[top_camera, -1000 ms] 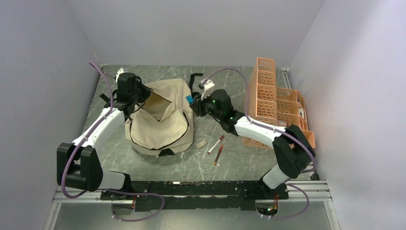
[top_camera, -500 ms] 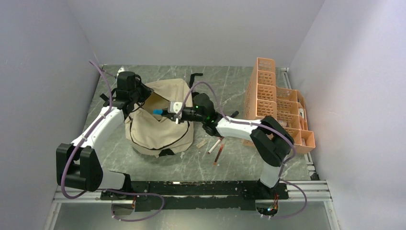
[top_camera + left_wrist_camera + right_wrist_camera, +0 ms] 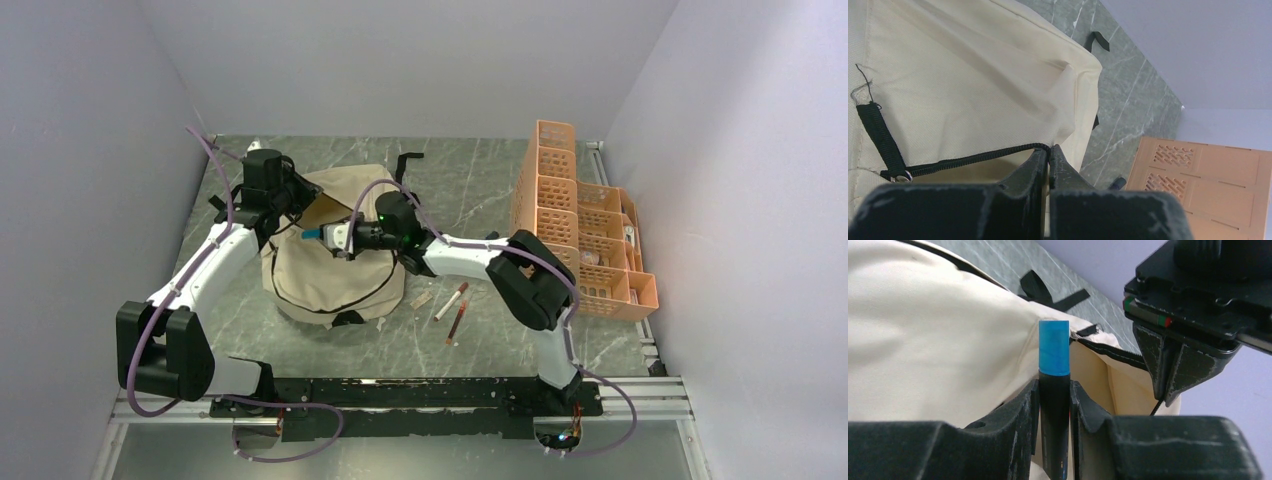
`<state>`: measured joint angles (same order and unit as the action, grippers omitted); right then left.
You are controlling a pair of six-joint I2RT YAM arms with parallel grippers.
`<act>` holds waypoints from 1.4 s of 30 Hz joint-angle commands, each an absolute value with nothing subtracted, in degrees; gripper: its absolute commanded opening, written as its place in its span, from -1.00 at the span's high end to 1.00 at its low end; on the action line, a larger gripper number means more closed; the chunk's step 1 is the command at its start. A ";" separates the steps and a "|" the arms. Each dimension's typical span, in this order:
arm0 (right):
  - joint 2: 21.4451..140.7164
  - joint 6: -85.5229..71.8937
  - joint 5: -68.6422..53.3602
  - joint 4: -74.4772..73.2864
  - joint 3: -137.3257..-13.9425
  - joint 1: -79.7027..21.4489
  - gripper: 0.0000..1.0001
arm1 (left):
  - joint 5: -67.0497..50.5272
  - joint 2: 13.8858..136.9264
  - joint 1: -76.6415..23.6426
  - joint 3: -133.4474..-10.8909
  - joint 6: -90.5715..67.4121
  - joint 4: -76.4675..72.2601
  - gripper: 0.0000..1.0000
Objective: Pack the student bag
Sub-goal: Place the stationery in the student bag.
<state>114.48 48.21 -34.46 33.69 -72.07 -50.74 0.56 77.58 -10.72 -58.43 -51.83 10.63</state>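
Robotics lab test cell, by every sign. Grey-green marbled table (image 3: 480, 180) boxed in on its left, far and right sides by bare pale walls (image 3: 400, 60). Along the table's near edge, a dark mounting rail (image 3: 420, 395) carrying the cabled left arm (image 3: 215, 262) and right arm (image 3: 465, 262). At the table's right edge, an orange perforated organizer (image 3: 575, 210).

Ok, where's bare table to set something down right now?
Far side, between the bag and the organizer, the table is bare; so is the near strip between bag and rail. Crowded: the bag's mouth, where the left gripper pinches the edge and the right gripper holds a marker, and around the pens beside it.
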 commanded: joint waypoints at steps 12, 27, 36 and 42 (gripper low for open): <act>124.24 56.91 -20.71 27.52 -85.19 -50.82 1.00 | -1.93 75.09 -10.98 -60.75 -51.08 9.53 0.90; 133.08 69.45 -0.41 28.00 -94.34 -51.50 0.67 | -1.89 75.38 -10.99 -61.03 -51.33 10.28 0.90; 129.24 66.15 -4.29 30.80 -89.88 -51.80 0.03 | -1.71 75.85 -10.99 -61.43 -51.33 10.43 0.90; 124.33 62.81 -6.84 34.45 -83.86 -52.42 0.01 | -0.20 76.02 -10.86 -61.61 -50.76 10.99 0.90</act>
<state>130.08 65.67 -5.72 29.80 -87.70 -52.75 -0.60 76.93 -10.98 -58.67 -51.72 12.36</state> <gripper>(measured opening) 0.492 0.059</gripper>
